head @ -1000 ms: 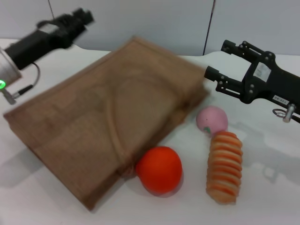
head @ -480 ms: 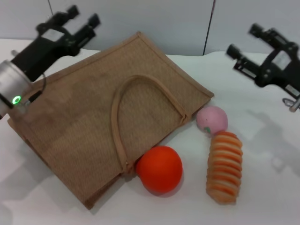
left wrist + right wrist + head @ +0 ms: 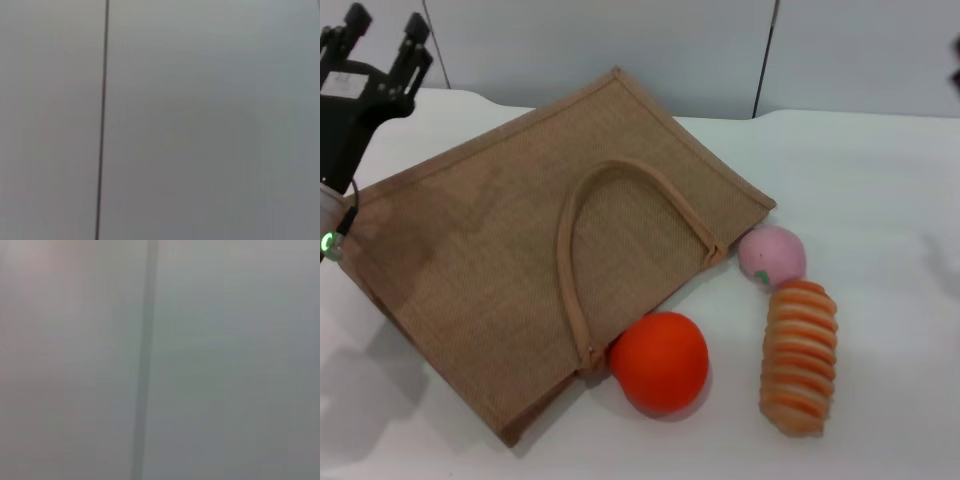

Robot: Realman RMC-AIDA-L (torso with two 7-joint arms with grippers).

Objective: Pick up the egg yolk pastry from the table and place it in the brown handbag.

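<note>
"Where is the egg yolk pastry?"

"I can't see it anywhere. On the bench (image 3: 880,180) there is a pink ball (image 3: 772,254), an orange ball (image 3: 660,361) and a stripy bread roll (image 3: 798,355), but no pale little bun. Maybe it is hidden under or inside the brown handbag (image 3: 500,250). I can't tell."

"And the bag?"

"It lies flat, tilted across the bench. Its handle (image 3: 620,175) rests on top. I think its mouth faces the balls, on the robot's right side."

"What about the arms?"

"The left gripper (image 3: 387,20) is up in the far left corner, beyond the bag, with its fingers spread wide and nothing in them. The right gripper isn't in sight. Both wrist cameras show only a grey wall."
</note>
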